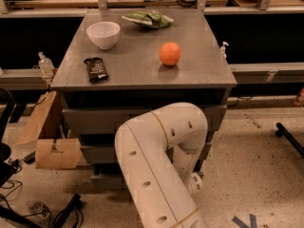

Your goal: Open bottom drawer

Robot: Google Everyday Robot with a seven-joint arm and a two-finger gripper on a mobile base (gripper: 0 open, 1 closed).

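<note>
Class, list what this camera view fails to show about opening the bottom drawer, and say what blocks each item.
1. Gripper: hidden in the camera view, somewhere behind the white arm, low in front of the cabinet.
2. Bottom drawer: only its left end shows; the arm covers its centre and knob.
3. Middle drawer: its right part is behind the arm too.
</note>
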